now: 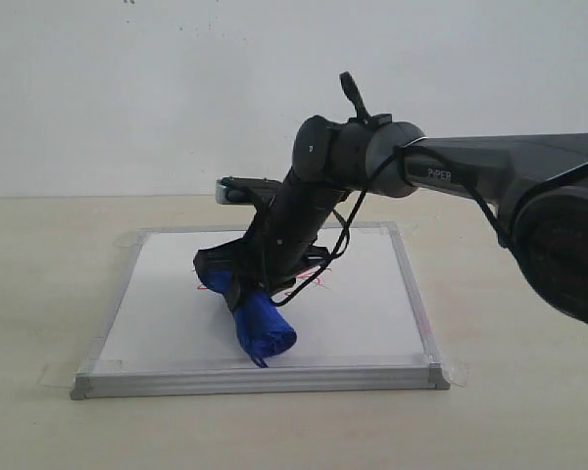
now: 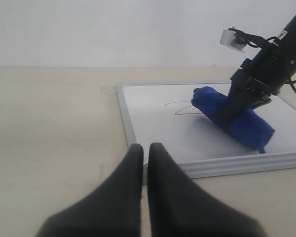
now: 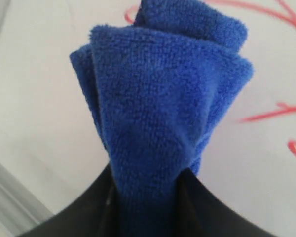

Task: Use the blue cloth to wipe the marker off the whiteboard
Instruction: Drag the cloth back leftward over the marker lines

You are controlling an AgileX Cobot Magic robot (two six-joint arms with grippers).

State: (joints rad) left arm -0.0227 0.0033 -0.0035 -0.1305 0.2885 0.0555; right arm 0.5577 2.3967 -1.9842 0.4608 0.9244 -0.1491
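Observation:
The whiteboard (image 1: 167,313) lies flat on the beige table, silver-framed with taped corners. My right gripper (image 1: 237,286) reaches across it and is shut on the blue cloth (image 1: 263,328), a rolled deep blue bundle resting on the board's middle. Up close in the right wrist view, the blue cloth (image 3: 160,108) fills the space between the dark fingers (image 3: 207,210). Red marker lines (image 3: 274,114) show on the white surface beside the cloth, and also red marker (image 2: 180,107) left of the cloth (image 2: 237,118) in the left wrist view. My left gripper (image 2: 144,147) sits shut and empty off the whiteboard's (image 2: 153,123) corner.
The board's metal frame (image 1: 265,378) forms a raised edge all around. Bare beige table (image 2: 54,128) surrounds the board. A plain white wall stands behind. The right arm (image 1: 490,176) spans from the right side above the board.

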